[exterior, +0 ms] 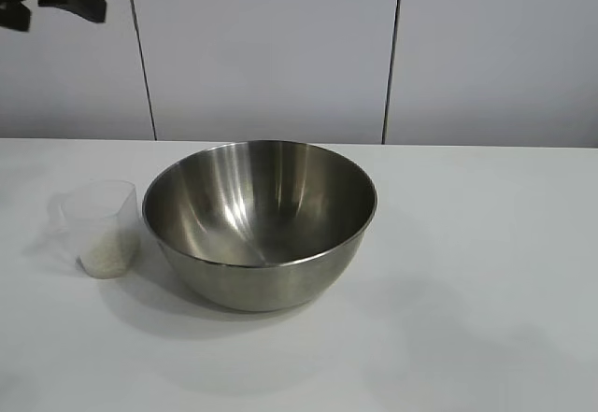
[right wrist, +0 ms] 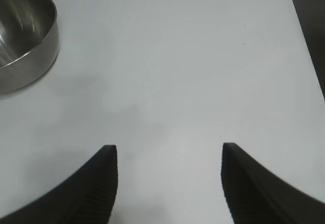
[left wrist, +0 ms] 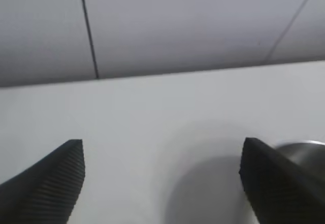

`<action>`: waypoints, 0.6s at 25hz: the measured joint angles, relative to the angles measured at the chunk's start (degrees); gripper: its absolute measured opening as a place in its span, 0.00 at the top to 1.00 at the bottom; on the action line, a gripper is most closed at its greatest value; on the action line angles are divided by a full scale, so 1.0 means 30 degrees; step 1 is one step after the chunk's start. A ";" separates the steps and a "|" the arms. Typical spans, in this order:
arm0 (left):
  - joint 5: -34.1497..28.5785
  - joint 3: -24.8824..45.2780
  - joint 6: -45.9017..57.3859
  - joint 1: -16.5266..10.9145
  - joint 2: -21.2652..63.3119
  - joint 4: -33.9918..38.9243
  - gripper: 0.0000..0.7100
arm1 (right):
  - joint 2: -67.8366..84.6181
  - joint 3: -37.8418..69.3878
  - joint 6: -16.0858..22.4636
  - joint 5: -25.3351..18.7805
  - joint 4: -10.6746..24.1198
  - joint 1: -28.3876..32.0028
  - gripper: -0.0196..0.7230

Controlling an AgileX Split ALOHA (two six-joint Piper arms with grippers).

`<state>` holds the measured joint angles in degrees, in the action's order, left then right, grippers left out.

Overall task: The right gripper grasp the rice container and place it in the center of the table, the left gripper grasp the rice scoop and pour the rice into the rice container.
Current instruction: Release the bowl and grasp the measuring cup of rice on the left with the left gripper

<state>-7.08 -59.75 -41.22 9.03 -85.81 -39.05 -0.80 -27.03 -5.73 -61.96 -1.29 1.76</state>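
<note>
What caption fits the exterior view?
Steel rice container mid-table, rice scoop holding rice upright at its left, untouched.

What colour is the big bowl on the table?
The rice container is shiny silver stainless steel, shown best in the exterior view.

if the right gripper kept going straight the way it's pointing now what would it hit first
Probably the bare white table. The right gripper is open and angled down at empty tabletop; the shiny steel bowl sits well off to one side of that line, though depth is hard to judge.
</note>
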 joint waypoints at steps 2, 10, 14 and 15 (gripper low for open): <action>0.1208 0.0624 -0.1363 0.0000 0.0943 -0.0037 0.15 | 0.0000 0.0000 0.0000 0.0000 0.0000 0.0000 0.42; 0.5042 0.2946 0.1934 -0.0042 0.3271 0.3961 0.15 | 0.0000 0.0000 0.0000 0.0000 0.0000 0.0000 0.42; 0.6080 0.4864 1.2311 -0.0042 0.4981 1.2530 0.16 | 0.0000 0.0000 0.0018 0.0000 0.0000 0.0000 0.42; 0.6327 0.5384 1.5237 -0.0042 0.5362 1.5122 0.16 | 0.0000 0.0000 0.0018 -0.0020 0.0000 0.0000 0.42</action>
<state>11.90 -43.59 4.49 8.90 -69.72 6.32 -0.80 -27.03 -5.67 -62.02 -1.29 1.76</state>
